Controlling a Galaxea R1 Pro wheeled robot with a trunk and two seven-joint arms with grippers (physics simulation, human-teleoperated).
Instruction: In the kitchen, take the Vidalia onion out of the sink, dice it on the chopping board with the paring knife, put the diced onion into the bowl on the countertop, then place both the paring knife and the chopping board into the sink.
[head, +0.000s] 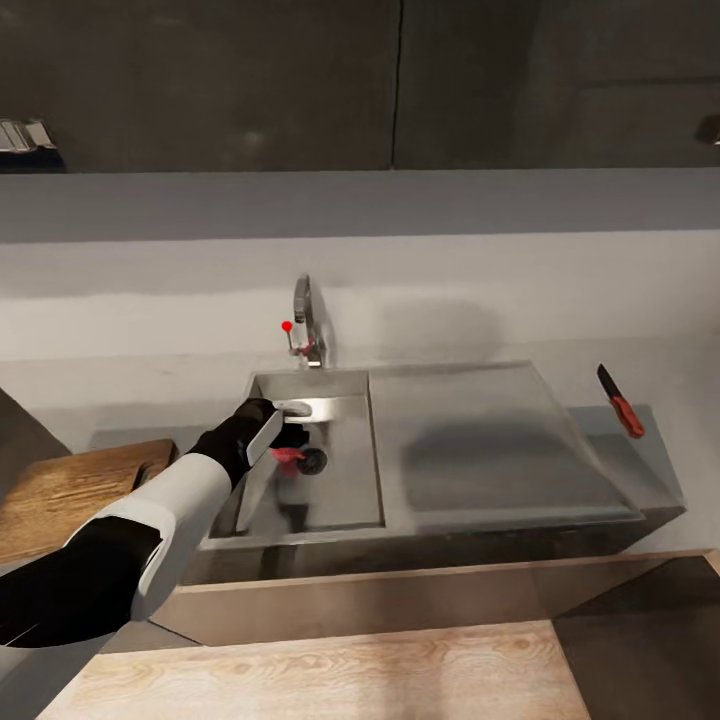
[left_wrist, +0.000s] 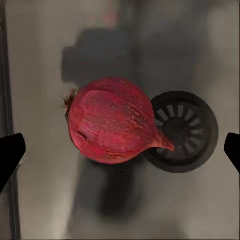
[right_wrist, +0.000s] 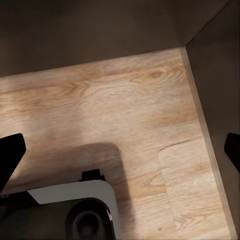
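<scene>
— What is lying in front of you, biggest first?

— I am facing the countertop, a long grey run below a pale wall. Set into it is the sink, with its flat drainboard taking up the 3 o'clock side and the basin toward 9 o'clock; the faucet is standing at the basin's 12 o'clock edge. The chopping board is lying on the counter at 9 o'clock from the basin, partly hidden behind my left arm.

— And the smaller things?

— The paring knife is lying well off at 3 o'clock, past the drainboard, its dark blade pointing toward 11 o'clock. The Vidalia onion is sitting on the basin floor, its pointed tip overlapping the round drain.

— How are your jaws?

— My left gripper is hanging over the basin with the jaws spread wide, one dark fingertip on either side of the onion and neither touching it. My right gripper is pointing down at a light wooden floor, jaws likewise wide and holding nothing.
</scene>
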